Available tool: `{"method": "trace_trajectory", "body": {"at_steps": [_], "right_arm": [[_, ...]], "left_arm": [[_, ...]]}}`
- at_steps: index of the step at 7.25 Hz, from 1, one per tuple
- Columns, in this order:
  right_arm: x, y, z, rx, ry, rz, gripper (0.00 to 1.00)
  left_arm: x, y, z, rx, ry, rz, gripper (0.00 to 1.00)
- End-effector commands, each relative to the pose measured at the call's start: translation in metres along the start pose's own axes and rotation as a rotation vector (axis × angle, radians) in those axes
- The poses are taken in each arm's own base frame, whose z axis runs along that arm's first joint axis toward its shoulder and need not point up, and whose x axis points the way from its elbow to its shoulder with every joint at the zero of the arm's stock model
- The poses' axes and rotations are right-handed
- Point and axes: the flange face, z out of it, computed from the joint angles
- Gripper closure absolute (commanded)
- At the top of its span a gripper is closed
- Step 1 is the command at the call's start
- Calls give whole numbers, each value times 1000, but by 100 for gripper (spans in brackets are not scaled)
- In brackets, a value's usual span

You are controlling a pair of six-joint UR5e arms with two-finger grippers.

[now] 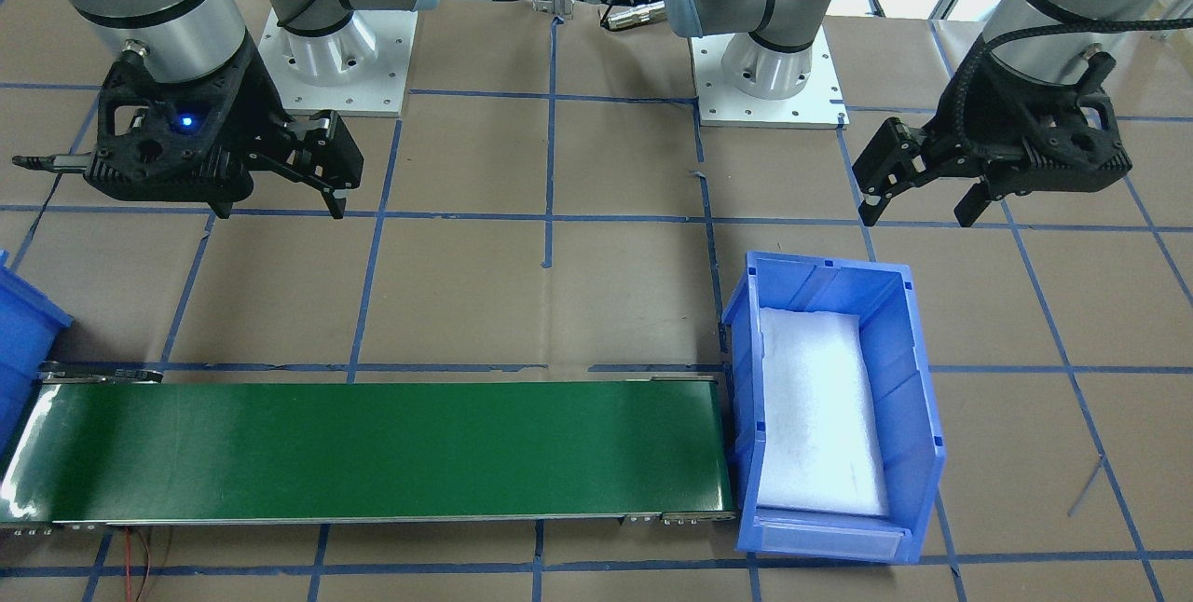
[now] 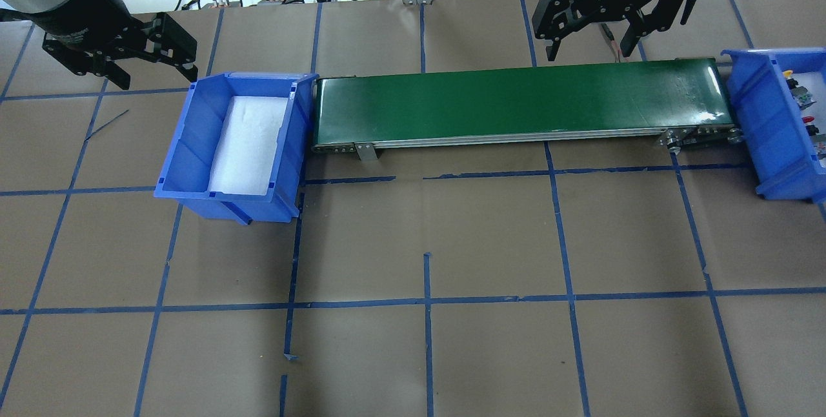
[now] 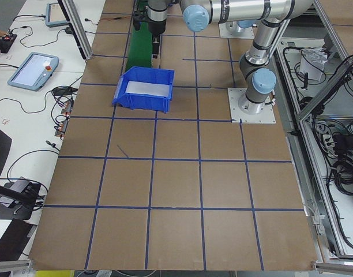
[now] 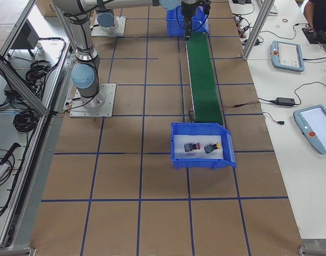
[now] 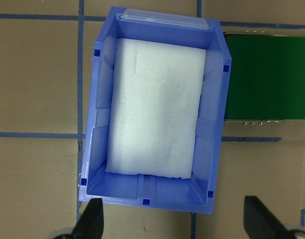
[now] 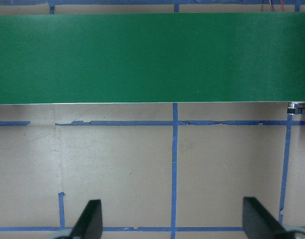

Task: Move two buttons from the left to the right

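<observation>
Both buttons lie on white foam in the right blue bin point(image 4: 176, 152): the red-capped one point(image 4: 190, 147) sits beside the yellow-capped one point(image 4: 211, 147). In the overhead view this bin point(image 2: 748, 101) is cut off by the right edge. The left blue bin point(image 2: 174, 165) holds only white foam. My left gripper point(image 2: 155, 75) hangs open high above that bin's near end, with nothing in it; its wrist view looks straight down into the bin point(image 5: 92, 149). My right gripper point(image 2: 587, 49) is open and holds nothing, on my side of the green conveyor belt point(image 2: 516, 104).
The conveyor belt point(image 1: 373, 448) runs between the two bins. Brown paper with a blue tape grid covers the table point(image 2: 426, 243). The two arm bases point(image 1: 335, 52) stand on white plates. Cables and control tablets point(image 4: 288, 56) lie beyond the far edge.
</observation>
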Motion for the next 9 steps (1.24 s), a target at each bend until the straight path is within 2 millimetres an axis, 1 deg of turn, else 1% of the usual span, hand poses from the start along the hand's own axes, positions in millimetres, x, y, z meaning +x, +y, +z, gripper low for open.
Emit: {"method": "trace_trajectory", "body": {"at_steps": [1,2,9], "right_arm": [[0,0,0,0,-3,3,0],[0,0,0,0,2,0,0],[0,2,12,-25,-2,-6,0]], "left_arm": [[0,2,4,-8,-3,1,0],[2,1,0,1,0,-1,0],[1,-1,-3,13,-4,-5,0]]}}
